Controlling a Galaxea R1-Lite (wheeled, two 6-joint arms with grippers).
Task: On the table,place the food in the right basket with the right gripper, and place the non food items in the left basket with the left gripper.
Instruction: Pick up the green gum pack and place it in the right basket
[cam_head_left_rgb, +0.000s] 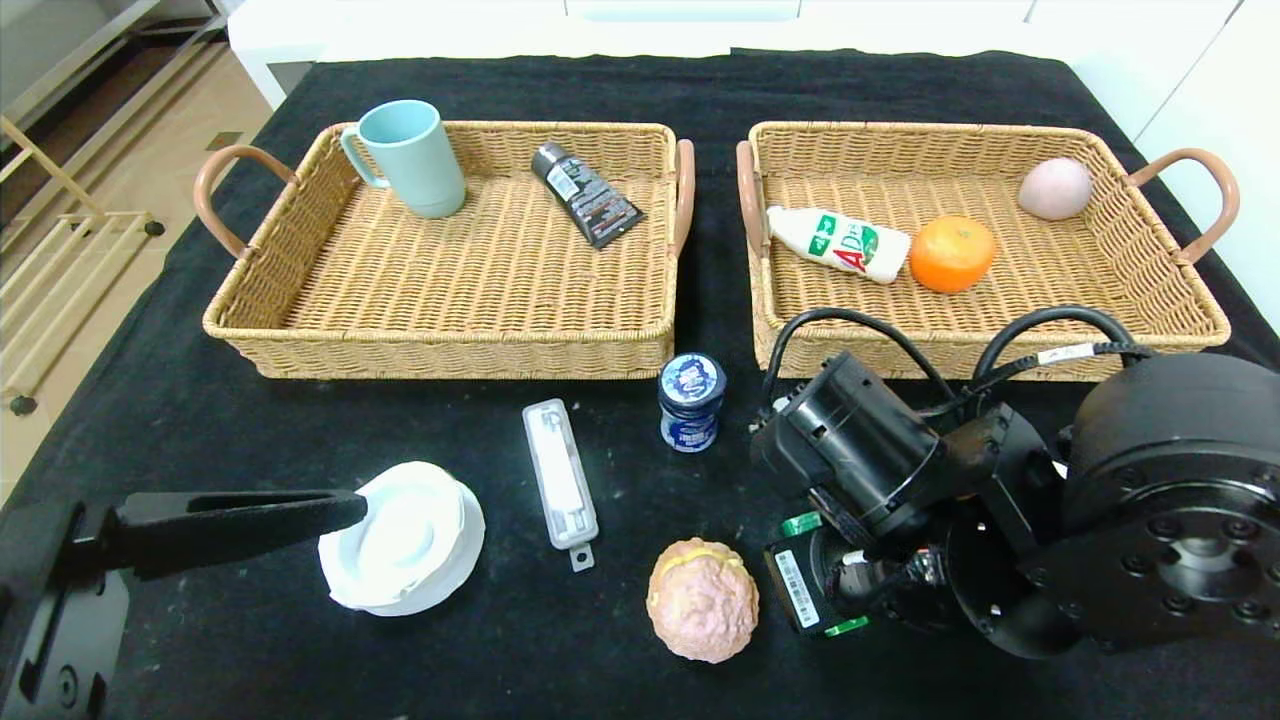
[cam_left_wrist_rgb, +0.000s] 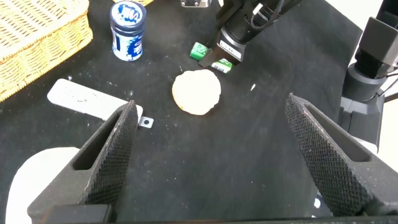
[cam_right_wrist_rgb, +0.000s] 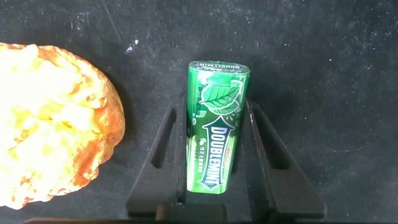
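Observation:
My right gripper (cam_right_wrist_rgb: 214, 107) is shut on the slim green gum pack (cam_right_wrist_rgb: 213, 127), which lies flat on the black table (cam_head_left_rgb: 250, 640) at the front right, beside the lumpy pinkish-brown bun (cam_head_left_rgb: 702, 598). In the head view the pack (cam_head_left_rgb: 800, 588) shows under the right wrist. My left gripper (cam_head_left_rgb: 340, 512) hangs open at the front left, over the round white dish (cam_head_left_rgb: 405, 537). The long white case (cam_head_left_rgb: 560, 482) and the dark blue jar (cam_head_left_rgb: 691, 402) lie mid-table. An orange (cam_head_left_rgb: 952, 253) sits in the right basket (cam_head_left_rgb: 1150, 300). The left basket (cam_head_left_rgb: 440, 350) is at the back left.
The right basket also holds a white bottle (cam_head_left_rgb: 840, 243) and a pale rounded ball (cam_head_left_rgb: 1054, 188). A teal mug (cam_head_left_rgb: 408, 158) and a black tube (cam_head_left_rgb: 586, 193) are in the left basket. A narrow strip of cloth separates the baskets.

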